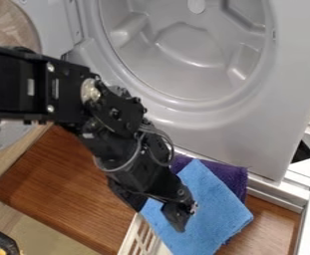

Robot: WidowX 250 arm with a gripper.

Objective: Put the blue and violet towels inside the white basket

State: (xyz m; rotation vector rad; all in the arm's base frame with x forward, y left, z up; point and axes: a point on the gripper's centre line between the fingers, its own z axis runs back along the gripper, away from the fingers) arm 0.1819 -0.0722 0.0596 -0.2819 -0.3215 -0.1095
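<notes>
My gripper [186, 215] hung at the blue towel [209, 204]; I couldn't tell whether my jaws were apart or together. Blue lay partly over the violet towel [229, 174], overlapping the white basket [131, 231] in view.

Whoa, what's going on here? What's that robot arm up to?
A black robot arm is on a towel job: the blue and violet ones should go in the white basket. Its gripper is right at the blue towel, which lies partly over the violet towel. The blue one hides part of the basket, so I can't tell if either is properly inside. A grey round hollow is behind them.
</notes>
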